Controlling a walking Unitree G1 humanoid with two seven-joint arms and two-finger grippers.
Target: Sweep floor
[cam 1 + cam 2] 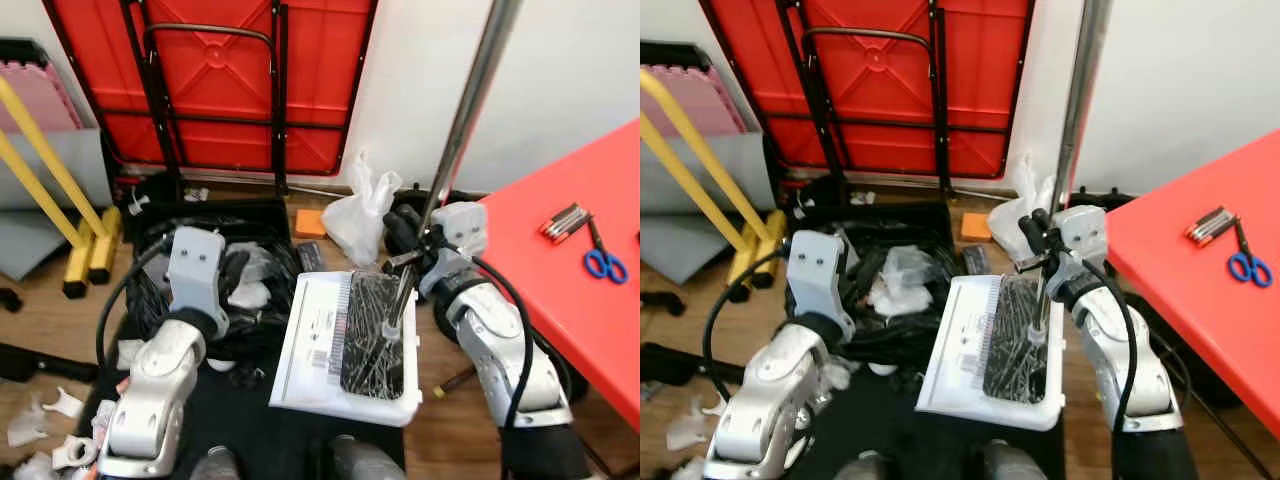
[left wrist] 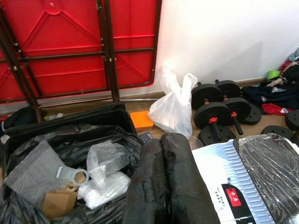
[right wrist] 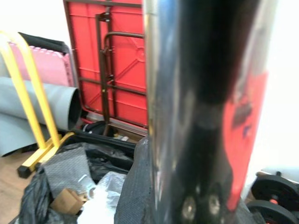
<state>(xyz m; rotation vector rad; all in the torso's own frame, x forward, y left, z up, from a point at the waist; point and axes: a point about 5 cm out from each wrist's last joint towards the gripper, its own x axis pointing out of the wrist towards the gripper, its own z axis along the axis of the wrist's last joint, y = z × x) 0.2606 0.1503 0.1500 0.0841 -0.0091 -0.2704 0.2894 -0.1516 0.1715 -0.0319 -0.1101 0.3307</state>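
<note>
Right gripper clamps the upright metal broom pole, which rises toward one o'clock, while the left gripper, fingers pressed together, holds nothing

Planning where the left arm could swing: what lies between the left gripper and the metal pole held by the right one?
In the left eye view, a white dustpan lies between the left gripper and the pole in the right gripper.

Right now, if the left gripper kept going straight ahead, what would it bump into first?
Probably the white plastic bag by the wall. The left gripper, fingers shut, points over the black bin bag toward it, though depth is hard to judge.
</note>
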